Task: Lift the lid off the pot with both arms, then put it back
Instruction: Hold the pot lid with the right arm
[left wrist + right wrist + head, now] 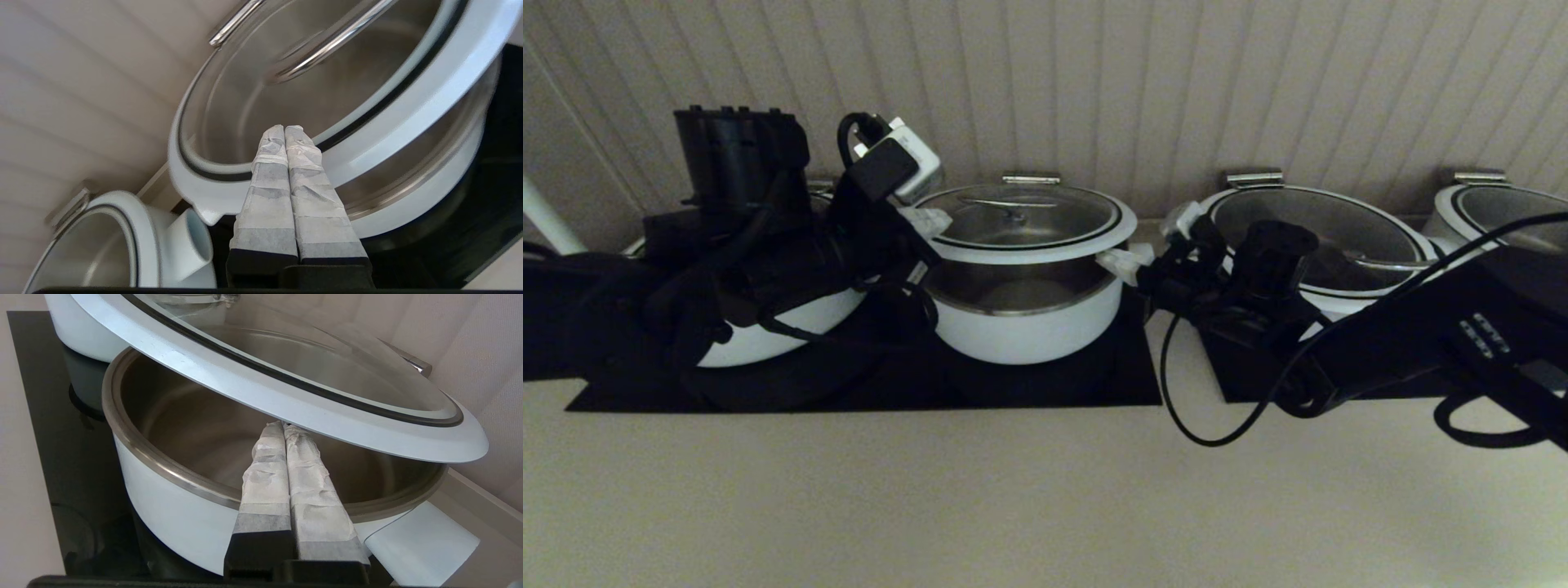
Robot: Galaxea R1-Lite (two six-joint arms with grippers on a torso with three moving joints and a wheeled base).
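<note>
- Far left: a wider white pot (768, 331) is recorded on the black mat (1045, 384), largely hidden behind the left arm (743, 261); it takes no part in the task.
- Left gripper (927, 222): placed at the left edge of the lid, with its taped fingers (286, 179) pressed flat together, nothing between them. In the left wrist view the tips are seen in full over the white rim, not tucked beneath it.
- The lid (1025, 220): held tilted above the pot, raised at the front, with the gap narrowing to nearly nothing at the back. Its steel loop handle (1013, 206) is left untouched at the centre.
- The pot (1025, 314): standing upright on the black mat, open, its steel interior exposed, straight below the lid.
- Right gripper (1125, 263): placed at the right edge of the lid, opposite the left one. Its wrapped fingers (286, 469) are likewise closed on each other with nothing between them, tips under the rim.
- Governing relation: the lid is spanned between the two grippers along a left-to-right line, neither arm being the nearer. Replacement is judged to call for an equal, straight descent on both sides, since any further tilt could shift the lid.
- Right and far right: two wider lidded pots (1323, 237) (1503, 214) are noted against the back wall, beyond the right arm (1421, 327).
</note>
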